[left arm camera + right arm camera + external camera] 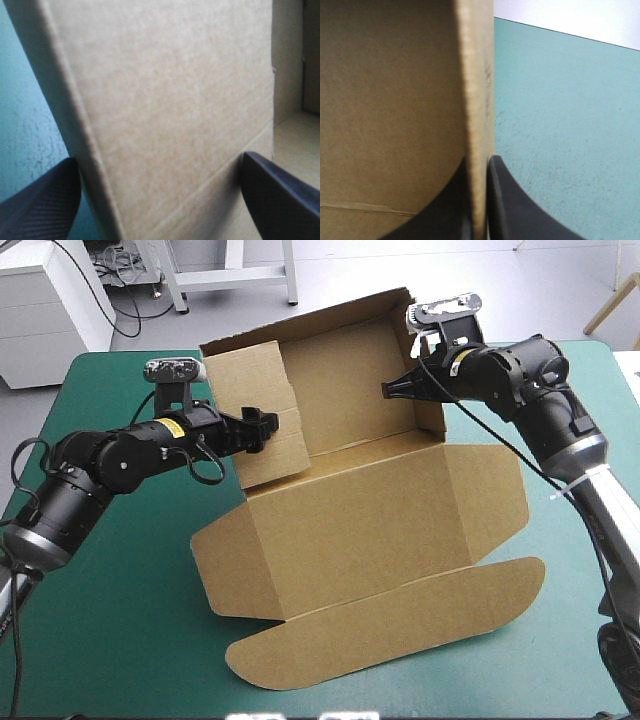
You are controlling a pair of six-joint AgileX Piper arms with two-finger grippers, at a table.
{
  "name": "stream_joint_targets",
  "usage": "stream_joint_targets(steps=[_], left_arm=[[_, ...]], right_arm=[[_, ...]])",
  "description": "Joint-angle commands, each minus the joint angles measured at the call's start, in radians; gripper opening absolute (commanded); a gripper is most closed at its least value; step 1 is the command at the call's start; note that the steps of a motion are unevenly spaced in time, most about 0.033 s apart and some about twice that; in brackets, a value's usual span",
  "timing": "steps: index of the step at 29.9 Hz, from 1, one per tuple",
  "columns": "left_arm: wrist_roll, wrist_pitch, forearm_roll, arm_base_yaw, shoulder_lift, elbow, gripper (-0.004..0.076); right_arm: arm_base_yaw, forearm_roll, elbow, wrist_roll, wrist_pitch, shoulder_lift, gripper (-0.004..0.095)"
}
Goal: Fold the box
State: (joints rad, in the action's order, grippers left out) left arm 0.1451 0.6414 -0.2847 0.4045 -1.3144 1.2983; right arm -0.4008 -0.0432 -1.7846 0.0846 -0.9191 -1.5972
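**Part-folded box, one gripper at each side wall**

Item: brown box (370, 510) of cut board, at the middle of the teal-green table cover (110, 630). The back and side walls are raised. The long, round-ended lid flap (400, 630) lies flat toward the near edge.

Left gripper (268, 428), two black fin-shaped fingers: spread wide, one finger on each side of the raised left wall (250, 380). The left wrist view is almost filled by that wall, with only a strip of cover beside it and a corner of the box interior beyond. It cannot be made out whether the fingers press the board.

Right gripper (392, 390): closed narrow on the upright edge of the right wall (437, 420). From above, the arm covers much of this wall and the contact is hard to read. The right wrist view alone shows the board's edge nipped between both fingers (520, 205), with bare cover outside the wall.
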Motion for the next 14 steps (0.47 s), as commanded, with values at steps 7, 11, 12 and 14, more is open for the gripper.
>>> stream_joint_targets(steps=[7,11,12,14], left_arm=[[0.254,-0.130,0.173,0.033,-0.007,0.032,0.0559],[0.254,-0.173,0.173,0.033,-0.007,0.032,0.0356],[0.254,-0.186,0.178,0.033,-0.007,0.032,0.0241],[0.254,-0.194,0.195,0.033,-0.007,0.035,0.0085]], right_arm=[[-0.004,0.043,-0.030,0.011,0.084,0.045,0.0003],[-0.004,0.036,-0.030,0.009,0.081,0.045,0.0003],[-0.004,0.036,-0.030,0.007,0.079,0.045,0.0003],[-0.004,0.035,-0.030,0.003,0.070,0.045,0.0003]])
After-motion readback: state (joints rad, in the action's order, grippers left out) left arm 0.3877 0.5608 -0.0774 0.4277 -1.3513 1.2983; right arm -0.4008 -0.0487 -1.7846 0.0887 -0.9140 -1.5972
